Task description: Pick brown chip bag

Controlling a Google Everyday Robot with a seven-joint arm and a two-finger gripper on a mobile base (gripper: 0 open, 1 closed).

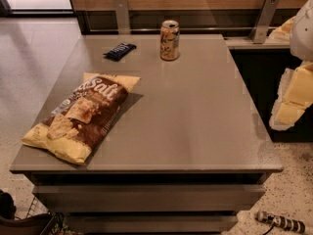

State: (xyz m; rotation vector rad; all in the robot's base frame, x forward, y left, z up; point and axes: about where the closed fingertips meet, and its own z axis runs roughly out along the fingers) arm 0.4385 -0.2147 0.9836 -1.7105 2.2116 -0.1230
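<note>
Bag (80, 116) laid flat on table (195, 121), front left.
Gripper (291, 99) held beyond right edge, well apart; it is fully open.

One brown chip bag (80, 116), one wrapper (120, 51), one can (169, 40), and perhaps one claw (289, 102) at far right.

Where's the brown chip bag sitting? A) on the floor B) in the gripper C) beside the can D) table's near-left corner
D: the brown chip bag lies flat at the near-left corner of the table, well apart from the can at the far edge. The gripper is off the right side, away from the bag.
</note>
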